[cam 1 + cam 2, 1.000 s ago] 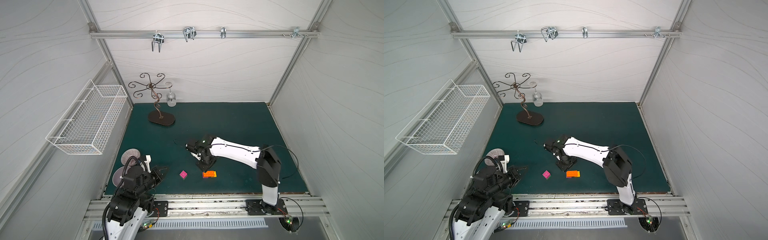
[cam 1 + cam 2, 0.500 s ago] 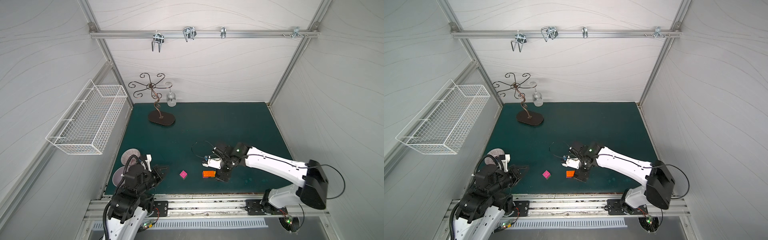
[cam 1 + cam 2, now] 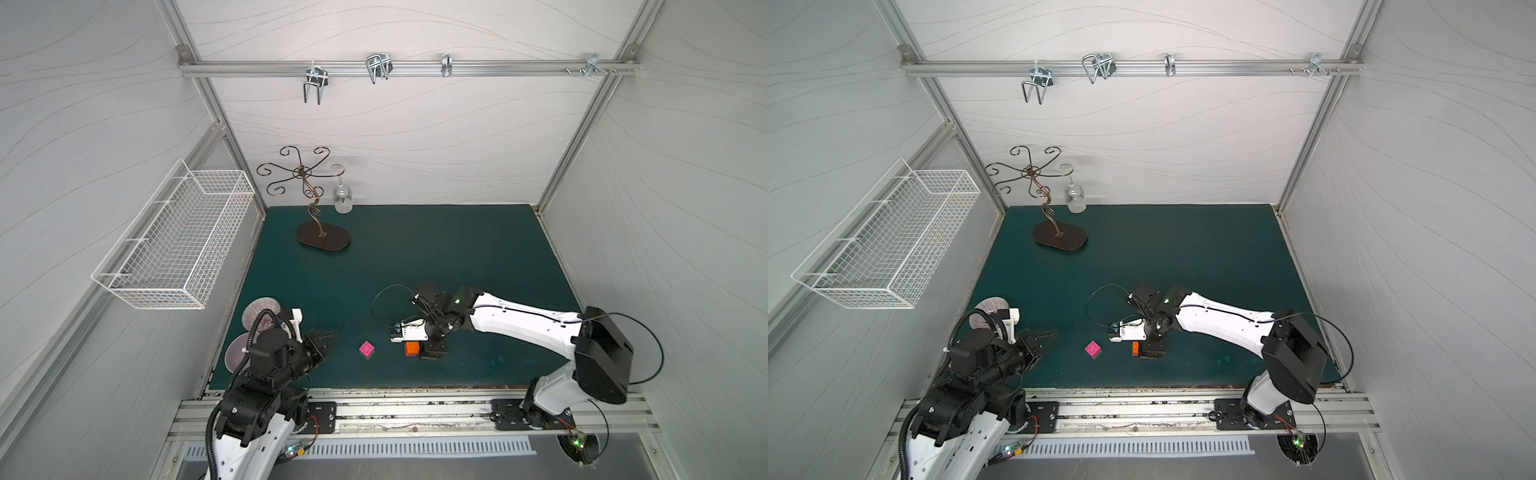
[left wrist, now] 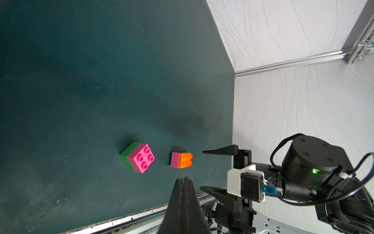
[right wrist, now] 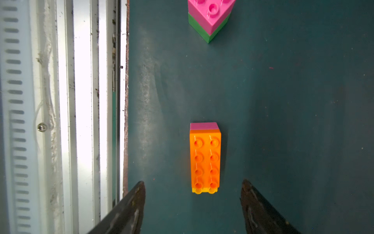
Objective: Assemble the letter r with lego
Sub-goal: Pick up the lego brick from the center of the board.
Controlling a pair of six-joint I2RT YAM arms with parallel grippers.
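Two lego stacks sit near the front edge of the green mat (image 3: 415, 257), and you hold neither. The magenta-on-green stack (image 3: 367, 349) stands just beside the orange brick (image 3: 412, 347), not touching it. Your right gripper (image 5: 193, 182) hovers at one end of the orange brick, jaws wide apart and clasping nothing. Your left gripper (image 4: 185, 179) waits near the mat's front left corner, jaws pressed together. The white wire basket (image 3: 174, 245) hangs on the left wall, well apart from the bricks. What its mesh floor carries is too fine to tell. The right wrist view shows what props up the orange brick: a magenta brick (image 5: 204, 126) under the far end and a yellow brick (image 5: 204, 190) peeking out at the gripper's end. Both top views give you little more than its orange top.
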